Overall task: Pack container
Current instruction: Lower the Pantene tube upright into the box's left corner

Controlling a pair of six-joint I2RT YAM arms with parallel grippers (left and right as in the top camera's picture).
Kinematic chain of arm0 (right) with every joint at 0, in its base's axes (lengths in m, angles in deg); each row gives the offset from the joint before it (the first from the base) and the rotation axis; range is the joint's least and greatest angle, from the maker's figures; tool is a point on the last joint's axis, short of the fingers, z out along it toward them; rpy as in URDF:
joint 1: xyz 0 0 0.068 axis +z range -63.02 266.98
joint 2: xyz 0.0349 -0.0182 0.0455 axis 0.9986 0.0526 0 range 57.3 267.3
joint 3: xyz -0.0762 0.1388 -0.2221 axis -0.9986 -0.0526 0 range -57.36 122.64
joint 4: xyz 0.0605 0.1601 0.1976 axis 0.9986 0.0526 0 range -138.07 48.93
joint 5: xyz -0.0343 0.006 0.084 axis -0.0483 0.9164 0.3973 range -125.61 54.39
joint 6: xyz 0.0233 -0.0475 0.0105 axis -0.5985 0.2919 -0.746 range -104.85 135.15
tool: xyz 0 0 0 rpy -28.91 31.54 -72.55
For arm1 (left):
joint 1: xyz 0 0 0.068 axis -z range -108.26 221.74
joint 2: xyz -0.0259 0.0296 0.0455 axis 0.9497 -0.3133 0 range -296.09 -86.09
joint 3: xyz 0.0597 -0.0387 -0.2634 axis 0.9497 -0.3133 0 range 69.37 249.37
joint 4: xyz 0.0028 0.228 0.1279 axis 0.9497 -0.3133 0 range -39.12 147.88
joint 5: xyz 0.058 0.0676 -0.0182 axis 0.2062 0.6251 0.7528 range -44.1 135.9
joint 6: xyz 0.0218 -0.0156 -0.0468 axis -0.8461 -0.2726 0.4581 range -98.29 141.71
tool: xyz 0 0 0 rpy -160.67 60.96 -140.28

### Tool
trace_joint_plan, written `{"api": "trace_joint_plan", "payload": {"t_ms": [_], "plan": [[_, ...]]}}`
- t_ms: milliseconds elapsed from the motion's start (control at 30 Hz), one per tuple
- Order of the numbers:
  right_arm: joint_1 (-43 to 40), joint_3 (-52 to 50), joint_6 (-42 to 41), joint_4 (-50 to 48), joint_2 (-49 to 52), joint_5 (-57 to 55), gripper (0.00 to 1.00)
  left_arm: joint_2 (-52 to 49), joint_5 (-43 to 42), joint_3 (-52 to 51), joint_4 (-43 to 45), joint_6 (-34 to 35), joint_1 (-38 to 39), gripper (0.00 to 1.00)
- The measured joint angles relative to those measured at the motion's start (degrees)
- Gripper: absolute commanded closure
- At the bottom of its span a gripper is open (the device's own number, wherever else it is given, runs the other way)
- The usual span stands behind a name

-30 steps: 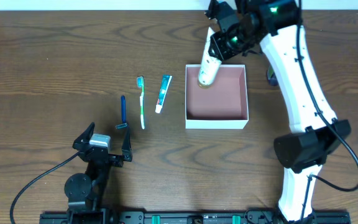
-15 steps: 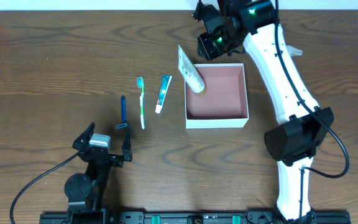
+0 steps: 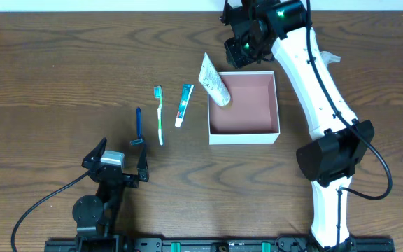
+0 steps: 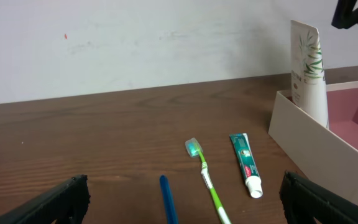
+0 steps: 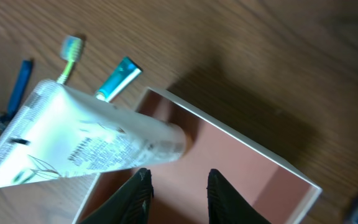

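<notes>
Overhead: looked straight down on my whole table (image 3: pixel 47 56), from high up.
Left wrist: sat low, faced across the table toward the container (image 4: pixel 303 134).
Right wrist: hung close above it, looking down.
Shared: container, white tube (image 5: pixel 86 137).

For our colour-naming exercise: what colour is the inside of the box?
The box is dusty pink inside; the overhead view shows it best.
</notes>
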Motion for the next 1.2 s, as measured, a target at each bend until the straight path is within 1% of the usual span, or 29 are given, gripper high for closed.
{"api": "trace_joint_plan", "payload": {"t_ms": [200,333,467,533,633,733,833,1000,1200], "plan": [[-1.2,0.0,-0.63,3.41,0.0,-3.19,0.7,0.0,0.0,0.0,0.0,0.0,0.0,0.02],[-2.21,0.0,-0.83,4.98,-0.02,-3.41,0.66,0.0,0.0,0.0,0.0,0.0,0.0,0.02],[-2.21,0.0,-0.96,3.85,-0.7,-2.58,0.61,0.0,0.0,0.0,0.02,0.0,0.0,0.02],[-2.16,0.0,-1.11,2.71,-1.79,-1.14,0.55,0.0,0.0,0.0,0.02,0.0,0.0,0.02],[-1.7,0.0,-1.42,1.44,-5.35,1.92,0.38,0.0,0.0,0.0,0.02,0.0,0.0,0.02],[0.24,0.04,-1.4,1.36,-9.62,3.1,0.33,0.0,0.0,0.0,0.02,0.0,0.0,0.02],[3.87,0.55,-1.7,1.2,-12.37,2.03,0.33,0.0,0.0,0.0,0.0,0.0,0.0,0.02],[9.31,0.66,-4.24,-0.26,-12.59,-1.9,0.32,0.0,0.0,0.0,0.0,0.0,0.0,0.02],[13.84,0.63,-12.33,-1.7,-12.26,-11.93,0.32,0.0,0.0,0.0,0.0,0.0,0.0,0.02]]}}
